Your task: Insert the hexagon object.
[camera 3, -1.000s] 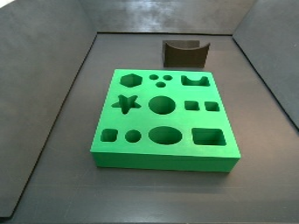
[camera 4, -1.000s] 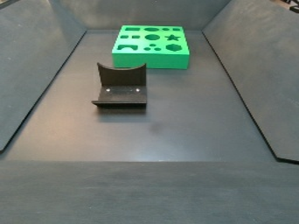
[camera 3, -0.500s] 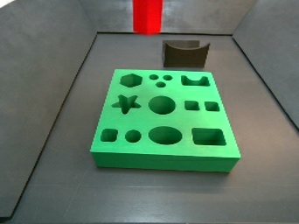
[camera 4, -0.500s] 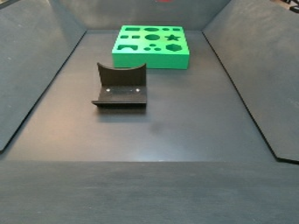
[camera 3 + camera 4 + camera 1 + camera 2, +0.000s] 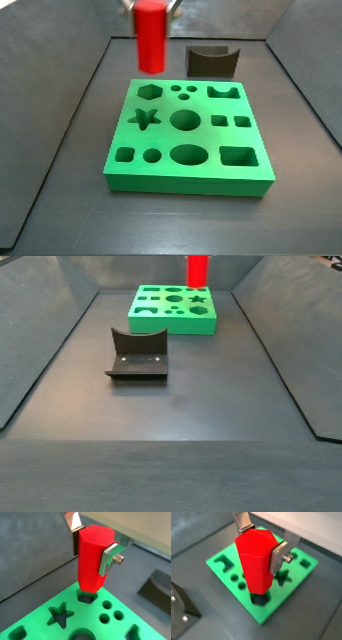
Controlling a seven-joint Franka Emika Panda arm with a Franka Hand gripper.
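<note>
Side views both showed the dark floor [image 5: 174,416] of the walled bin, with the green board [image 5: 189,135] lying flat on it and the fixture [image 5: 138,354] standing close to the board. In a side view the hexagon object [image 5: 151,38] hung upright in the air above the board's far edge, near the hexagonal hole [image 5: 150,92]. Both wrist views showed the gripper [image 5: 94,543] closed on the red prism, its silver fingers [image 5: 279,554] pressed flat against opposite faces near the top. In a wrist view the prism's lower end sat directly over the hexagonal hole [image 5: 85,598]; whether it had entered could not be told.
</note>
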